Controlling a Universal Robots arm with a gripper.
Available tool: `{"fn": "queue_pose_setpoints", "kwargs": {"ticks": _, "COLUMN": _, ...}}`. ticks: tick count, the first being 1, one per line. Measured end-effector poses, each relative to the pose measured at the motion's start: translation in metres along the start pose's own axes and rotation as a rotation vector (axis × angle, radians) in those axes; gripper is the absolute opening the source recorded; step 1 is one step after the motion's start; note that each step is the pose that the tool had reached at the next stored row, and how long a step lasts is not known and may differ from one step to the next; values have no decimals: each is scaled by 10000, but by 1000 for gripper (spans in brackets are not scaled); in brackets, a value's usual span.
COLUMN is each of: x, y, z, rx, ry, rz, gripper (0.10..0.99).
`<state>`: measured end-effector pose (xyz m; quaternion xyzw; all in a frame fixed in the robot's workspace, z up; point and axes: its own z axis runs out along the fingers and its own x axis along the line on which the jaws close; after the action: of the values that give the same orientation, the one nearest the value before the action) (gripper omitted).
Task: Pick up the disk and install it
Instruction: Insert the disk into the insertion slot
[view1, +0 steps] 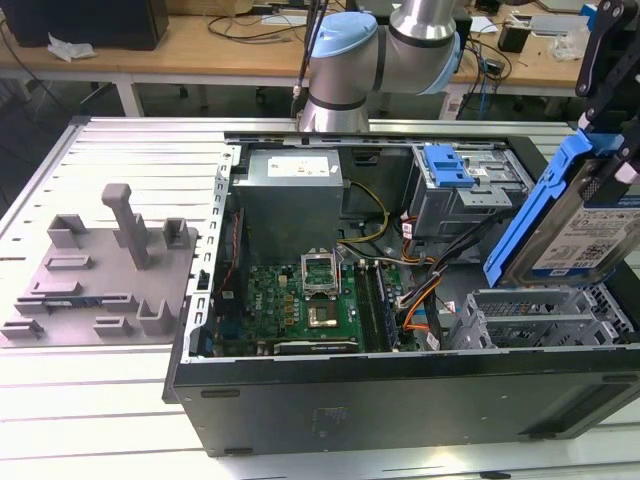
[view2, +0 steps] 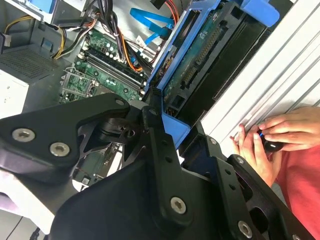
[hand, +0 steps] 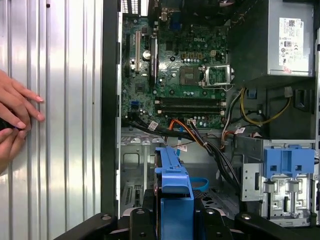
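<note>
One flat silver metal disk (view1: 585, 235), carrying a white-and-blue label and set in a bright blue plastic rail frame, hangs tilted over the exterior view's right end of one open black computer case (view1: 400, 395). The jaws of the single grey-and-blue robot arm (view1: 385, 45) are closed on the disk, one black finger pressed to each side of its blue frame. In the first wrist view the frame (hand: 175, 187) rises between those two fingers. The disk's lower end sits close above a perforated grey metal drive bay (view1: 540, 315) inside the case; whether they touch cannot be told.

Within the case lie one green motherboard (view1: 300, 300), one grey box-shaped power supply (view1: 290, 195) and one blue plastic tab on a grey metal cage (view1: 450, 165), the last well apart from the disk. Orange, yellow and black cables (view1: 415, 290) run between them.

The case stands on a grooved aluminium bench (view1: 120, 150). One grey moulded plastic fixture plate with upright posts (view1: 100, 275) lies on the bench at the exterior view's left, just beside the case.

A person's two hands (hand: 17, 107) rest on the bench beside the case wall, fingers closed round one small dark object (view2: 272, 145); a red sleeve (view2: 300, 185) is visible in the second wrist view.
</note>
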<state>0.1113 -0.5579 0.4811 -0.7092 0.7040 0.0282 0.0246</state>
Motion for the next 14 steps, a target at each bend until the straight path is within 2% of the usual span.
{"fn": "queue_pose_setpoints", "kwargs": {"ticks": 14, "x": 15, "y": 0, "z": 75, "rx": -4, "ry": 0, "rz": -55, "gripper": 365}}
